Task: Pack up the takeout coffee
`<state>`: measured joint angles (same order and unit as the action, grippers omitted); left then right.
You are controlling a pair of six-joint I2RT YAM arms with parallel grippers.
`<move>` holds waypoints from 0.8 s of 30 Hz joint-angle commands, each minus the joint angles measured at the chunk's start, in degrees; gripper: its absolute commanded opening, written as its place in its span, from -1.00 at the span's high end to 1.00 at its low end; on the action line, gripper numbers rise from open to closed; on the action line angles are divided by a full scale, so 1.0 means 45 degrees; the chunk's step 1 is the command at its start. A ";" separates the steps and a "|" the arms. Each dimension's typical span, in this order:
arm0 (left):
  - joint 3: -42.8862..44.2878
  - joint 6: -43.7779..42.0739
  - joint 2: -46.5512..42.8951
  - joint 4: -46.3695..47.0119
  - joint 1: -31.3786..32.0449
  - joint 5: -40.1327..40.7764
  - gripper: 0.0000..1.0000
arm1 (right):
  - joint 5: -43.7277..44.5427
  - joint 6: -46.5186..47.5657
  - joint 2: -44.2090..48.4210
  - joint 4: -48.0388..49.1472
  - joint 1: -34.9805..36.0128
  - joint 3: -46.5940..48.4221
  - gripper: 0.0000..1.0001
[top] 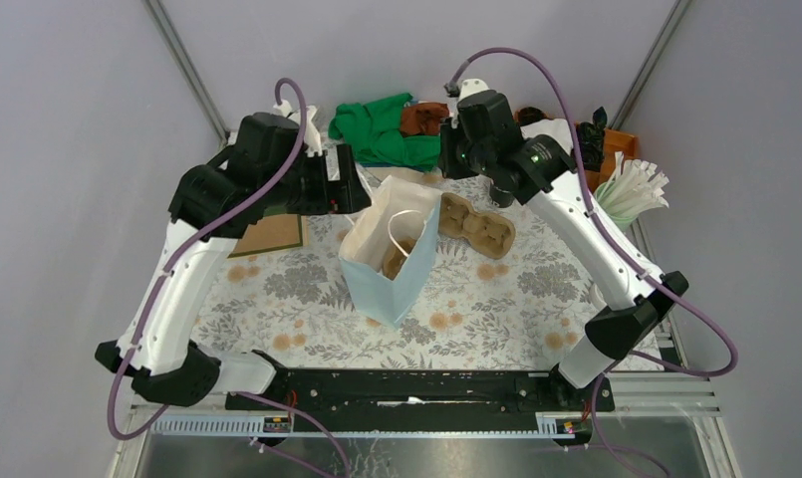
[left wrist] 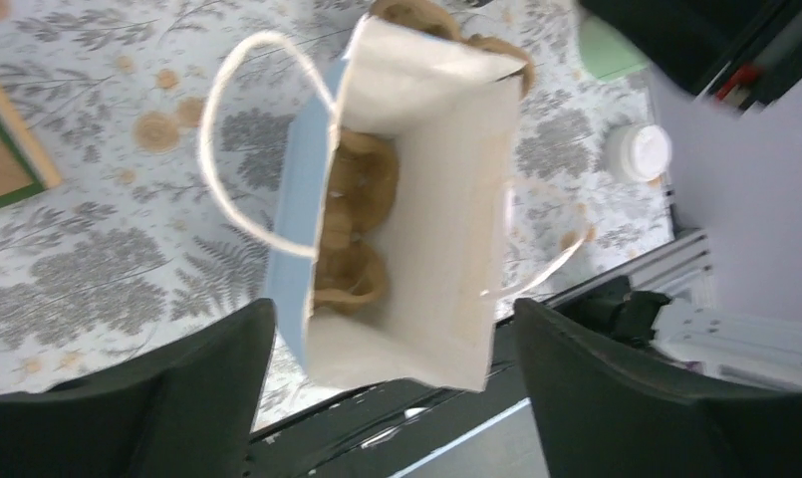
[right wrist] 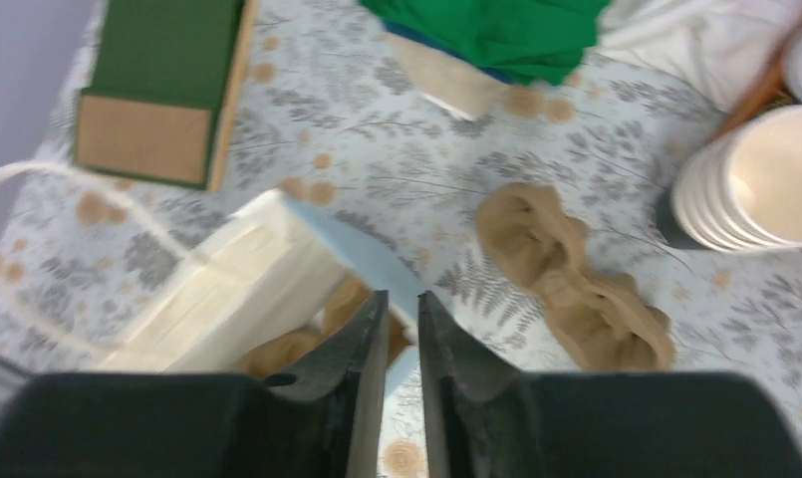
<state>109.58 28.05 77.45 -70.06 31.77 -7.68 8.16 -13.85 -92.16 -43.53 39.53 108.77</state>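
1. A floral tablecloth (top: 496,299) covers the table, with grey walls around it.
2. My left claw (left wrist: 394,304) is spread wide above the open blue paper bag (top: 382,289) and grips nothing.
3. A brown pulp tray (left wrist: 355,224) lies inside the bag.
4. My right claw (right wrist: 402,304) is nearly together and empty, near a second tray (right wrist: 576,279).
5. The takeout coffee (left wrist: 641,151) stands on the cloth, apart from the bag.
6. Both my arms bend outward at the elbow and reach inward.

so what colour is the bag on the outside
The bag is light blue outside; the top view shows it best.
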 commanded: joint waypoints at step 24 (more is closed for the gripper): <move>-0.3698 -0.2631 0.1535 0.3790 -0.2101 0.3543 1.00 | 0.4981 -0.1693 0.0857 -0.1626 -0.1814 -0.0711 -0.40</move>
<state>88.95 18.79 82.72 -56.80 27.97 5.30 26.61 -20.86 -89.54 -49.60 33.58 105.16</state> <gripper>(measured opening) 0.010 0.699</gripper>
